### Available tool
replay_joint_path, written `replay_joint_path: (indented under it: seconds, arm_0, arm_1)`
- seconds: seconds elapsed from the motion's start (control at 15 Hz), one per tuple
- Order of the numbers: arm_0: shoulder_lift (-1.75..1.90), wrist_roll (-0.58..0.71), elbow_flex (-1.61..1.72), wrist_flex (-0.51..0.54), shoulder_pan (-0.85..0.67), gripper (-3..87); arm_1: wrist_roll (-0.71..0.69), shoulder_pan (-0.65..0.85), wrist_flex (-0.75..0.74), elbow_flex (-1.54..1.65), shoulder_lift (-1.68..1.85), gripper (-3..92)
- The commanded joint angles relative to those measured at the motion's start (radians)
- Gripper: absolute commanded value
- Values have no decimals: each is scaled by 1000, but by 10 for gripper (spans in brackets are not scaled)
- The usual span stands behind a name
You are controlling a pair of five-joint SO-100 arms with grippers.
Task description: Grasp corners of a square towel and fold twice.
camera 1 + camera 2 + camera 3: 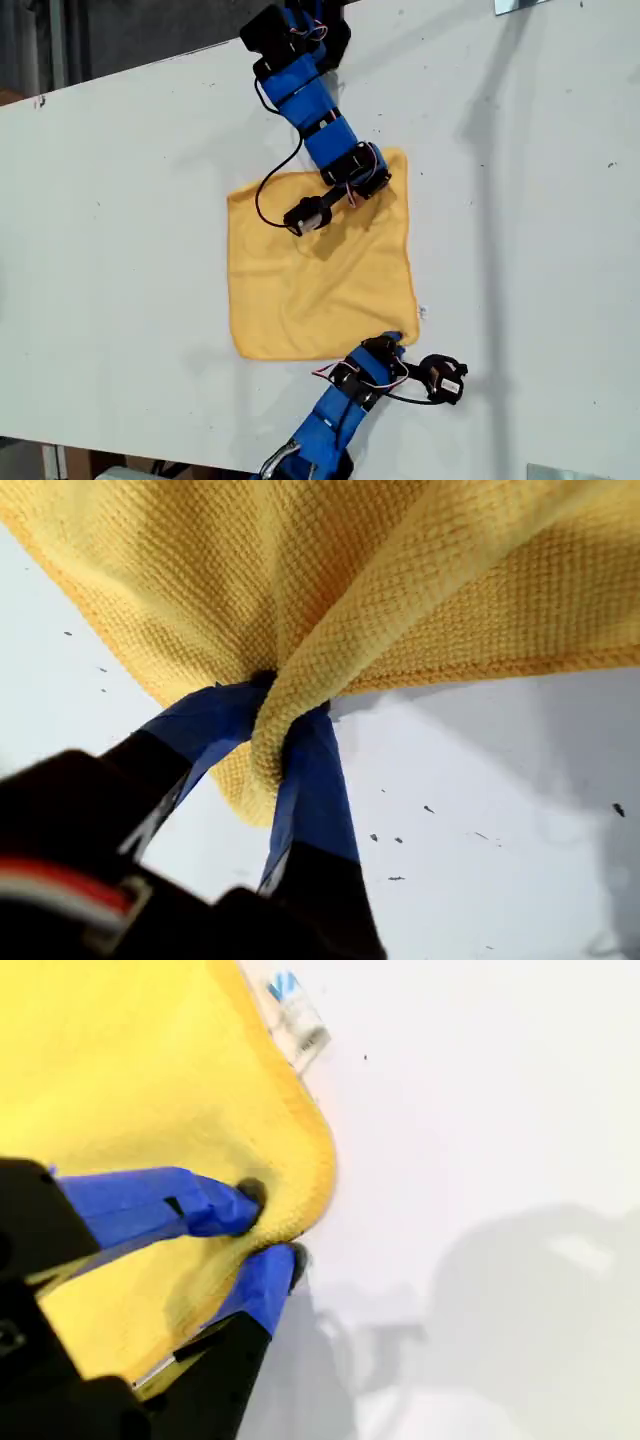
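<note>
The yellow-orange towel (320,270) lies spread on the white table (120,200). My first gripper (378,172) comes from the far edge and is shut on the towel's far corner at the exterior view's right. In the first wrist view that corner (270,770) is bunched between the blue fingers (315,780), and the cloth (400,580) rises off the table. My second gripper (393,345) comes from the near edge. It is pinched on the near corner (310,1185) beside the white tag (295,1015), one finger (190,1205) on top of the cloth.
The tag (422,312) pokes out of the towel's edge at the exterior view's right. A black cable (265,195) from the first arm loops over the cloth. Bare white tabletop surrounds the towel; metal brackets (520,5) sit at the exterior view's right corners.
</note>
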Motion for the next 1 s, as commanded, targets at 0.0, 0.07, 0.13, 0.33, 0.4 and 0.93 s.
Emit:
replay_joint_path:
  seconds: [0.0,0.07,0.13,0.33,0.4,0.93]
  arm_0:
    - [31,17,195,-344,-25,-14]
    - [26,74,166,-299,-37,-13]
    - [-14,112,21,-80,-41,-13]
    - [-181,212,-577,623,-67,-13]
    - [-199,261,-706,767,-92,-13]
    - [179,839,-775,788,-388,-13]
  arm_1:
    - [-3,-15,0,11,-5,-1]
    - [-3,-15,0,11,-3,-1]
    - [-5,-12,-3,11,-3,-1]
    - [-9,11,49,-23,29,-1]
    - [-15,26,89,-40,87,-1]
    - [-287,368,193,11,710,-1]
